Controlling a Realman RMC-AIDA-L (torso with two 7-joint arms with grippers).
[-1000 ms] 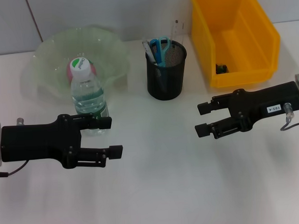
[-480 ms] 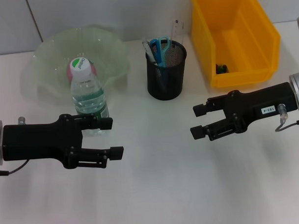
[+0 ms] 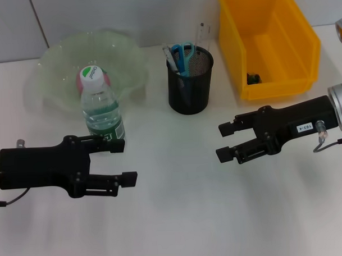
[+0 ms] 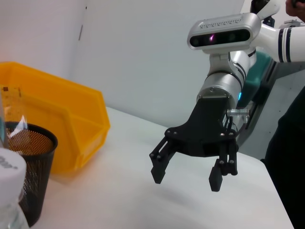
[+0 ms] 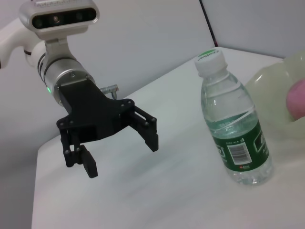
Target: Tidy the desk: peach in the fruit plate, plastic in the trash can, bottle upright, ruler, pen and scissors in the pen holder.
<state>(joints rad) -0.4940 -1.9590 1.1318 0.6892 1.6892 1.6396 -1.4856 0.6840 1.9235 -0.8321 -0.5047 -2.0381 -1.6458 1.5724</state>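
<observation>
I have the water bottle (image 3: pixel 103 110) standing upright on the white bench (image 3: pixel 180 217), cap up, just in front of the green glass fruit plate (image 3: pixel 56 67). The peach (image 3: pixel 82 81) sits in that plate, partly hidden behind the bottle's cap. My left hand (image 3: pixel 119 162) hangs low over the bench just in front of the bottle, fingers spread and released, gripping nothing; its upper finger is in the air, well clear of the bottle's base. My right hand (image 3: pixel 226 140) hovers over the bench on the other side, in front of the yellow bin (image 3: pixel 303 56), also released with its two fingers apart and nothing between them. The black mesh pen holder (image 3: pixel 190 82) stands between plate and bin, with the blue-handled scissors (image 3: pixel 182 53), a pen (image 3: pixel 171 58) and a clear ruler (image 3: pixel 200 32) sticking up out of it. A small dark scrap (image 3: pixel 252 77) lies on the bin's floor; I cannot make out what it is.
</observation>
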